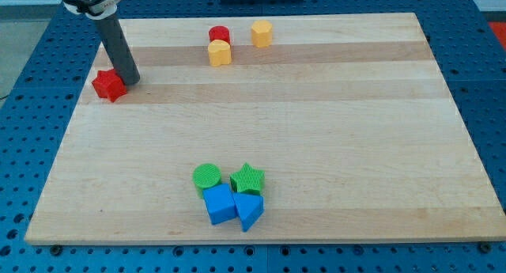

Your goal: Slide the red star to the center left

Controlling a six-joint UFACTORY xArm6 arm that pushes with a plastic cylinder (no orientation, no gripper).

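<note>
The red star [108,85] lies near the board's upper left, close to the left edge. My tip [130,80] is at the end of the dark rod, right against the star's right side, touching or nearly touching it. The rod slants up toward the view's top left.
A red cylinder [219,35], a yellow block [220,53] and a yellow hexagon [262,33] sit near the top middle. A green cylinder [207,176], a green star [248,179], a blue cube [219,203] and a blue triangle [249,211] cluster at the bottom middle. The wooden board [356,130] rests on a blue perforated table.
</note>
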